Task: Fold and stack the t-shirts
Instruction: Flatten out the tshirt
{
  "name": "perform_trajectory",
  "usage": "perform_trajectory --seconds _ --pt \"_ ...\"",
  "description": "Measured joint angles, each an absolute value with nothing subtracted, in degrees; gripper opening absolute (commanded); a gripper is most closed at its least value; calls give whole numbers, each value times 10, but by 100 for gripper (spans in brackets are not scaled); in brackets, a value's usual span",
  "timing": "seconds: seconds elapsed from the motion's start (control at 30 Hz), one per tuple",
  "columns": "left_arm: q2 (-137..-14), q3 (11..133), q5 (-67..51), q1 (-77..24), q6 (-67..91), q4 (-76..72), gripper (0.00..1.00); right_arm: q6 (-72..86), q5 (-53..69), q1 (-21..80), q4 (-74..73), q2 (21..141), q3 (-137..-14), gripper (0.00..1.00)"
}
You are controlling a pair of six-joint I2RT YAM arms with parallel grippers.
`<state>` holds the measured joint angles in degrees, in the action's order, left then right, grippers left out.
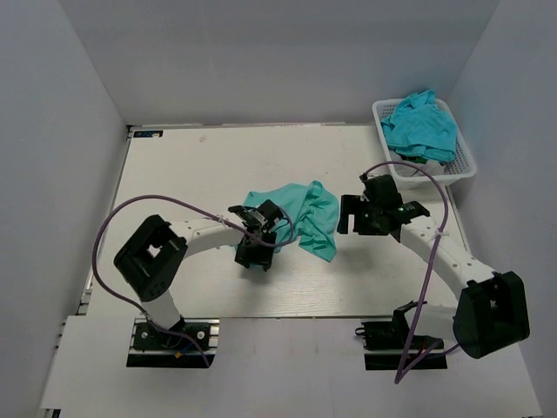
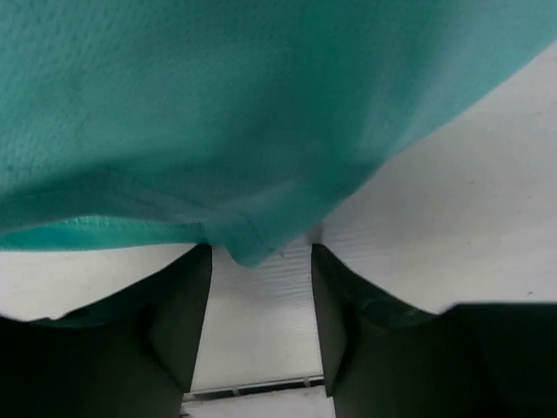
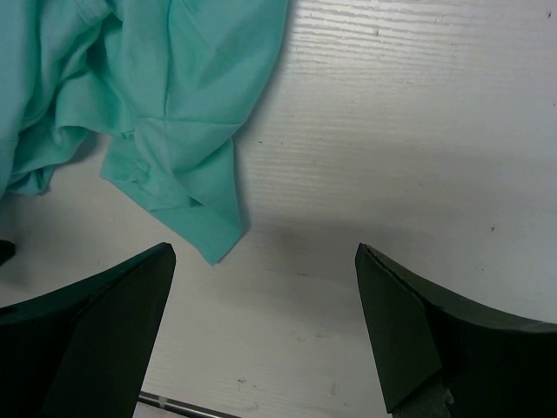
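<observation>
Room: plain pale grey walls (image 1: pixel 261 52) stand on three sides
Table (image 1: pixel 191 174): flat and whitish, with thin wood lines running across it; a dark rail edges its left side
Basket (image 1: pixel 467 152): white plastic with little holes, in the far right corner of the table
Other t-shirts (image 1: pixel 422 126): soft teal cloth piled in the basket, all bunched up; how many cannot be told
T-shirt (image 1: pixel 300 218): thin, soft teal cloth with a tiny dotted weave; it lies crumpled near the middle of the table, between the two arms
Its lie: the long side runs left to right; one stitched corner points toward the near right
Left gripper (image 2: pixel 261 261): its dark fingers are spread apart; a hem of the t-shirt hangs just above the gap, not pinched
Right gripper (image 3: pixel 265 252): its fingers are spread wide over bare table; the t-shirt's corner lies near its left finger (image 3: pixel 96 322)
</observation>
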<state>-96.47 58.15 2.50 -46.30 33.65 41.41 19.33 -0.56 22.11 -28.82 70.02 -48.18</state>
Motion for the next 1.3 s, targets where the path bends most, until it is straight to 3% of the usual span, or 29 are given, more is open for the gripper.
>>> perform_trajectory --seconds 0.07,0.13,0.17,0.2,0.47,0.83,0.9,0.93,1.0,1.03,1.07,1.3 --pt "-981 589 41 -464 332 429 35 193 -19 232 -299 713 -487 90" --pt "-985 593 52 -466 331 429 22 193 -29 243 -308 718 -488 90" --pt "-987 596 56 -467 329 432 3 192 -34 249 -312 720 -488 90" --pt "-988 598 58 -469 331 433 0 191 -37 256 -314 721 -488 90" --pt "-978 641 112 -471 331 450 0 173 -44 318 -288 764 -488 90" --pt "-831 692 173 -457 362 439 0 171 -58 338 -165 857 -478 90" --pt "-829 701 188 -457 375 437 0 174 -61 338 -153 873 -476 82" --pt "-830 706 194 -457 380 437 0 175 -63 339 -146 879 -474 60" --pt "-831 715 207 -457 391 439 0 174 -65 340 -134 887 -470 27" --pt "-831 722 214 -457 396 442 0 176 -70 341 -132 890 -468 19" --pt "-832 735 227 -456 402 446 0 182 -75 342 -130 891 -467 0" --pt "-842 870 327 -444 431 499 0 213 -179 341 -167 809 -486 0"
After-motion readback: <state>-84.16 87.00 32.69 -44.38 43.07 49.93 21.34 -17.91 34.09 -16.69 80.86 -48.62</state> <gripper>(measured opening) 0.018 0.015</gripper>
